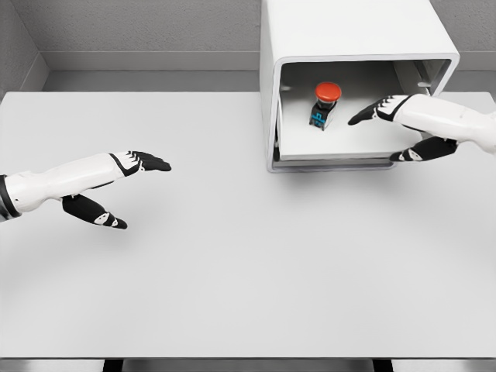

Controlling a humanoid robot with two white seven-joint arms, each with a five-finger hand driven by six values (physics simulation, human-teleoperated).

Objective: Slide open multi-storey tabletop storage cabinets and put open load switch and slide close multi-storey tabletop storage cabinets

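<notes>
Switch (325, 103) just beside right robot hand (391, 128)

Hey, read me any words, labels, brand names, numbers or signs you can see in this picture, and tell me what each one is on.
None can be read.
The load switch in the cabinet's open drawer has a red cap and a dark body with a teal patch; any marking there is too small to tell.
The cabinet, the table, the left hand and the right hand show no text.

White arms (66, 180) — blk fingers (151, 162).
</notes>
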